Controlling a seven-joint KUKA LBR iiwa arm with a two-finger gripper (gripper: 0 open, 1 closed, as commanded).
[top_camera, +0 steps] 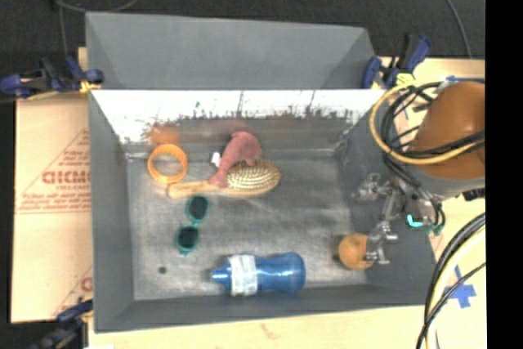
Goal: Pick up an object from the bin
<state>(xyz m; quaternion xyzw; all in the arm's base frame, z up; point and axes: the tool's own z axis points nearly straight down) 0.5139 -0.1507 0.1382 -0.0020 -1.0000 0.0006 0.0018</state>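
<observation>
From where I stand, the arm [441, 135] comes into the grey metal bin [221, 53] at its 3 o'clock side, with its orange cover [458, 123] and looped cables [391, 106] sitting above the right wall. The claw [374, 218] hangs low by that wall, at about 4 o'clock on the bin floor. I cannot tell whether it is released or clenched.

Just beside it, at its 7 o'clock, lies a small tan round lump [353, 251], close enough that the metal seems to touch its right edge. Nothing I can see sits inside the claw.

The rest lies well apart from it. A blue bottle [260, 272] with a white band lies on its side at 6 o'clock. A pair of teal sunglasses [191, 222] is at 8 o'clock, and an orange ring [167, 163] at 10 o'clock. Near the middle, toward 12 o'clock, a wooden-handled hairbrush [245, 180] lies flat, with a pink soft thing [240, 151] leaning against its upper edge.
</observation>
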